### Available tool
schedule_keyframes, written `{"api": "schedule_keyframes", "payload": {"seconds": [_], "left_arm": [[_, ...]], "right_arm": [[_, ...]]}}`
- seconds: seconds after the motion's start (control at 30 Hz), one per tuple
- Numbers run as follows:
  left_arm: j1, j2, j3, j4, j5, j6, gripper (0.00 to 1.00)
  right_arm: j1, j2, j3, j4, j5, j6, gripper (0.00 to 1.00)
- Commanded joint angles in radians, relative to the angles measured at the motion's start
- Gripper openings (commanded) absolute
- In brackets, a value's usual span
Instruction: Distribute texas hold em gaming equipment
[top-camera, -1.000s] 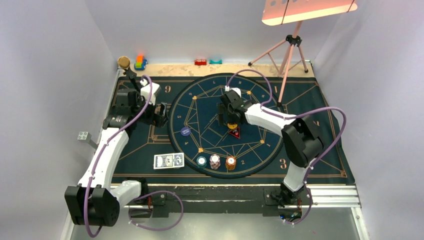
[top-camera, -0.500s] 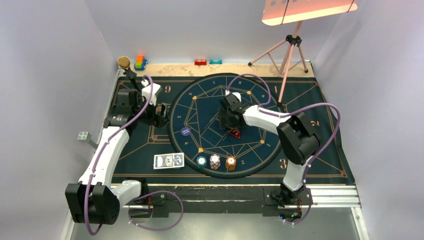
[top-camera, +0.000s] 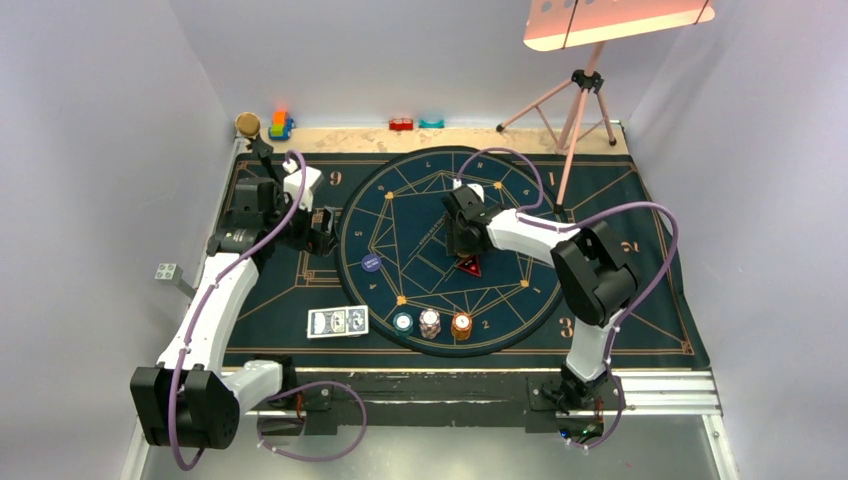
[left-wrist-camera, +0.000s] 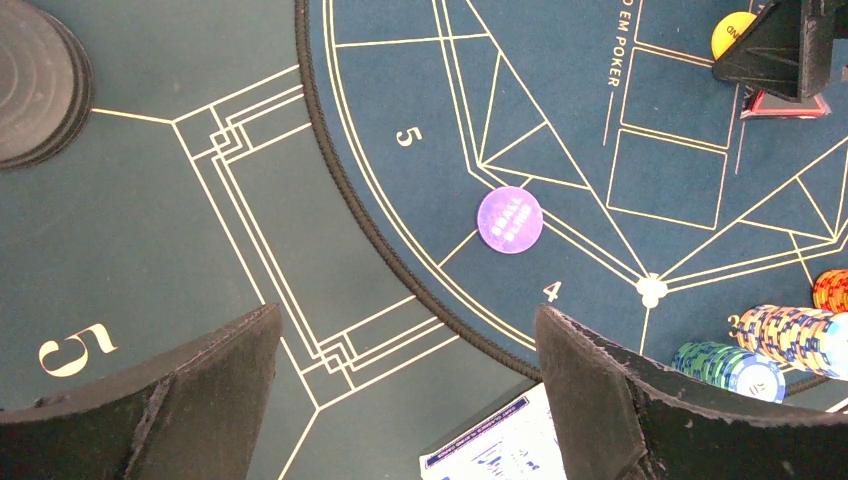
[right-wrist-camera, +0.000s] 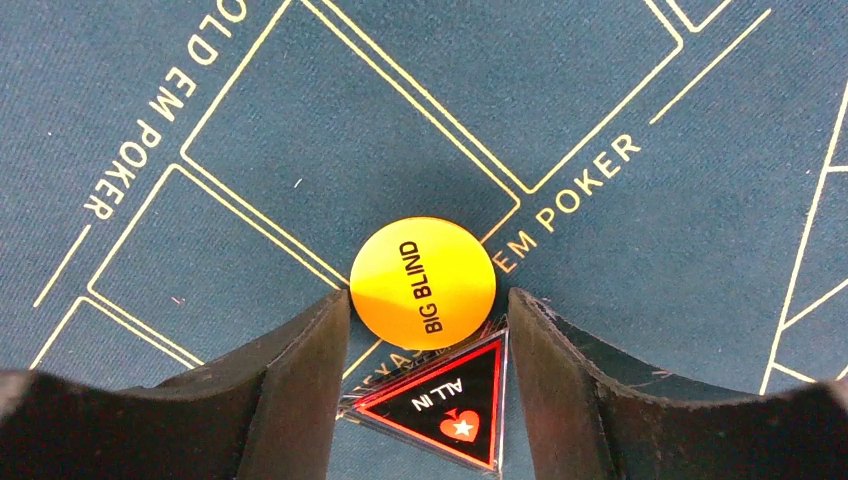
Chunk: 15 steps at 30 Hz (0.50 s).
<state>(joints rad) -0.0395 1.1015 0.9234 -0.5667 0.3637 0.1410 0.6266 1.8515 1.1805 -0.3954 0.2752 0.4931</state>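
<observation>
Yellow disc (right-wrist-camera: 423, 283) between parted right jaws, unclamped, left jaws spread wide

On the round felt mat (top-camera: 400, 190), the yellow "BIG BLIND" disc (right-wrist-camera: 423, 282) lay touching the red-edged triangular "ALL IN" token (right-wrist-camera: 440, 400) near the centre, the purple "SMALL BLIND" disc (left-wrist-camera: 510, 220) to their left, three round chip stacks (top-camera: 431, 323) in a row at the near rim, and the patterned-back playing cards (top-camera: 337, 321) just left of these, off the round mat.

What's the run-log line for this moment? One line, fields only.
right gripper: open, flanking yellow BIG BLIND disc | red ALL IN triangle: beside disc, inside jaws | left gripper: open, empty
</observation>
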Motion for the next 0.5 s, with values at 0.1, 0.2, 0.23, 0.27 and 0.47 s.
{"api": "schedule_keyframes", "payload": {"seconds": [0.1,0.2,0.23,0.27,0.47], "left_arm": [[0.008,-0.003,0.029,0.000,0.015,0.002,1.00],[0.008,-0.003,0.030,-0.001,0.014,0.003,1.00],[0.006,-0.002,0.031,-0.002,0.014,0.002,1.00],[0.008,-0.003,0.031,-0.002,0.014,0.002,1.00],[0.009,-0.010,0.029,-0.002,0.008,0.006,1.00]], "right_arm": [[-0.033,0.047,0.030,0.013,0.041,-0.010,0.60],[-0.054,0.066,0.058,0.003,0.055,-0.012,0.58],[-0.062,0.075,0.070,-0.001,0.059,-0.013,0.56],[-0.071,0.084,0.086,-0.008,0.061,-0.013,0.54],[-0.134,0.161,0.214,-0.040,0.078,-0.019,0.45]]}}
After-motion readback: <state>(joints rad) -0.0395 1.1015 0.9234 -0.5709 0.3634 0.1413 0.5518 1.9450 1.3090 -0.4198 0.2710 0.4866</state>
